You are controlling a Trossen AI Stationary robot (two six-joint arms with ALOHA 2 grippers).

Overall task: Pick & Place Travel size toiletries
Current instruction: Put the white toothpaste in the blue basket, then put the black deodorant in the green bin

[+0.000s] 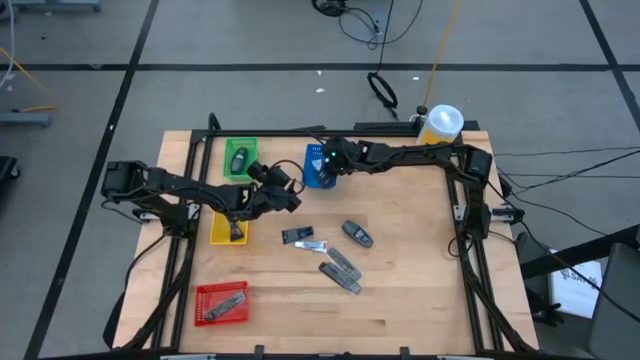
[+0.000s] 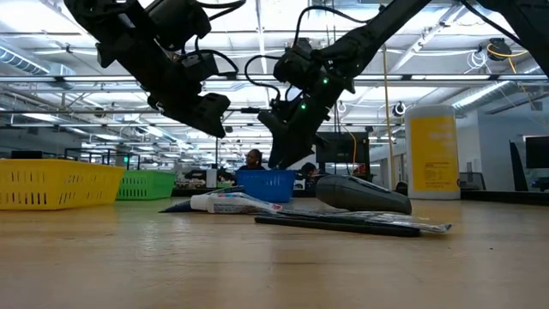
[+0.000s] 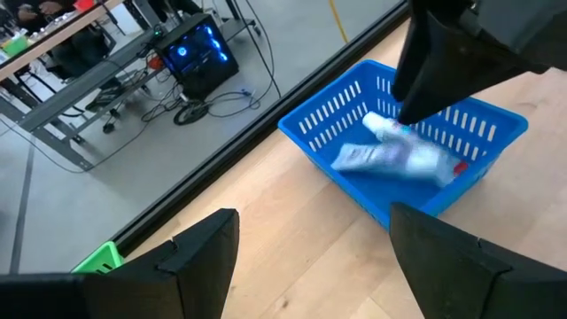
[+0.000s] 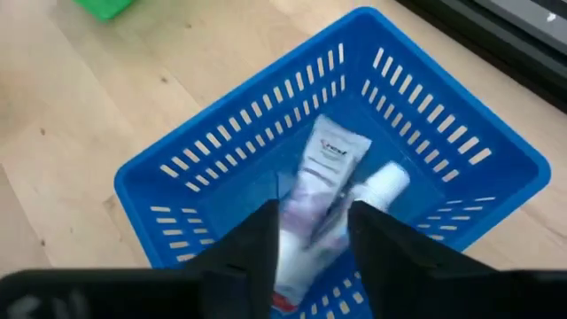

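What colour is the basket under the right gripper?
Blue basket; the right wrist view shows it best.

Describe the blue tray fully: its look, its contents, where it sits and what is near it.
The blue tray is a small rectangular basket, apparently plastic, with slotted walls. It stands upright on the wooden table near the far edge, right of the green tray. Inside lie whitish tubes, overlapping and blurred. The right gripper hangs directly above it, fingers open around a tube, not touching the walls. The left gripper is open beside it.
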